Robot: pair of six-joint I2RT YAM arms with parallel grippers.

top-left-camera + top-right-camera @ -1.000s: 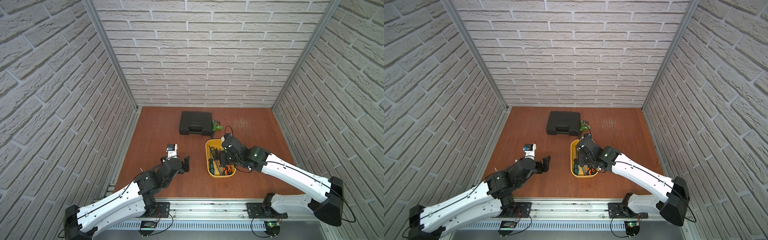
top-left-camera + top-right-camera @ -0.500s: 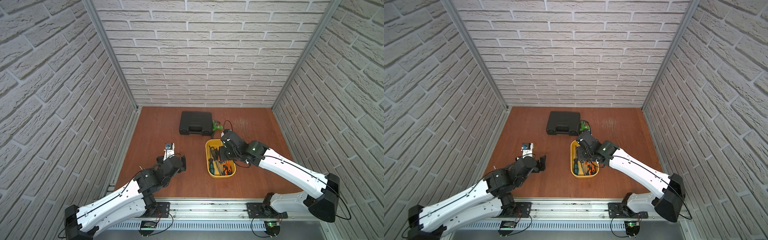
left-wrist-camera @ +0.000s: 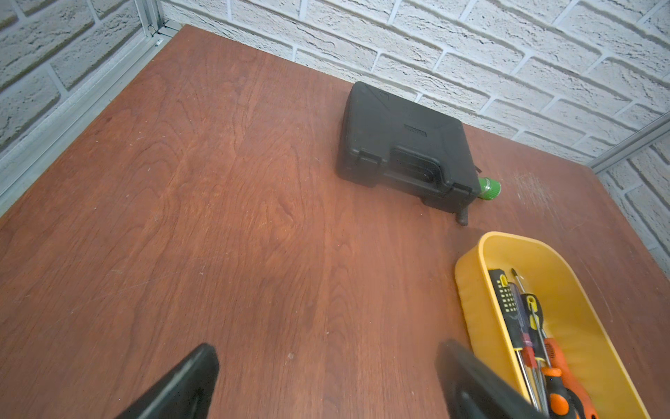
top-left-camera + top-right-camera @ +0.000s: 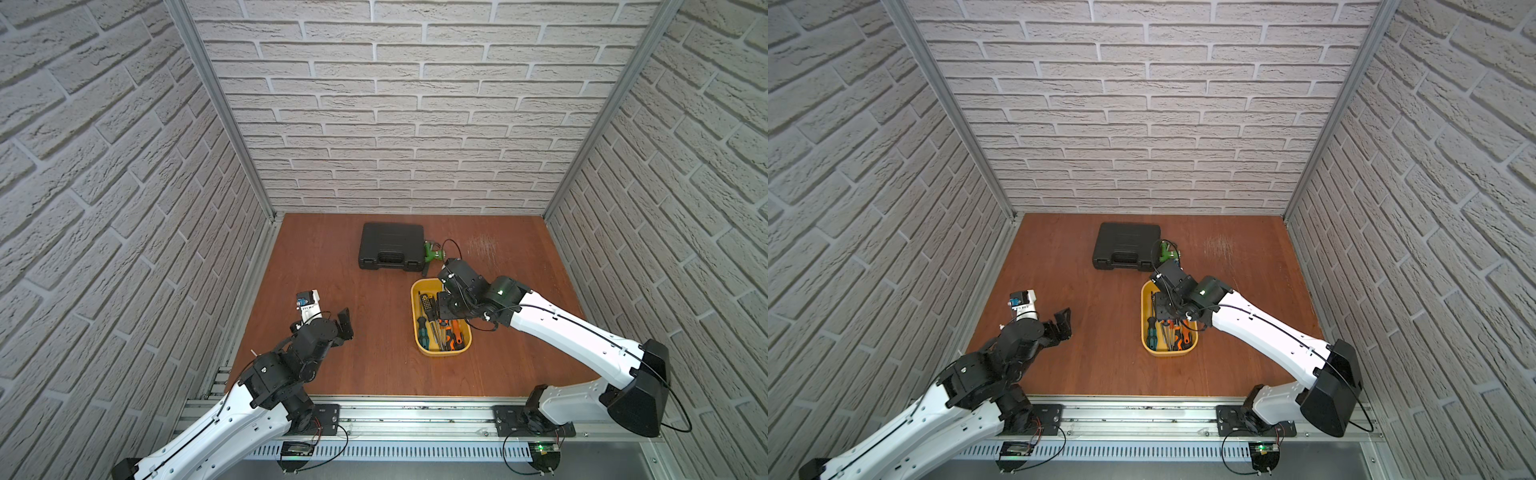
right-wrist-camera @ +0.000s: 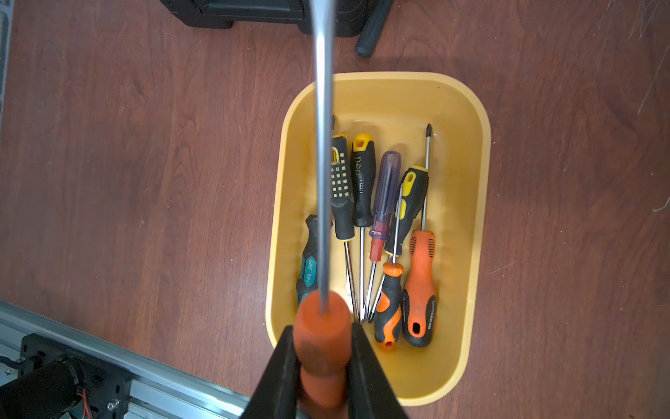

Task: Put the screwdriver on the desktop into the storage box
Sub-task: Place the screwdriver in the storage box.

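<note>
Pinching the orange-handled screwdriver (image 5: 322,326) by its handle, the right jaws hang over the yellow storage box (image 5: 468,217), which sits on the bench (image 5: 145,181) with other screwdrivers (image 5: 420,290) inside. The left jaws stand spread wide, empty, well apart.

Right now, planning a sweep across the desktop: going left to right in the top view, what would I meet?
left gripper → case → box → scratched patch. Left out: the right gripper, which hangs over the box, and the green tool, which overlaps case and box.
</note>
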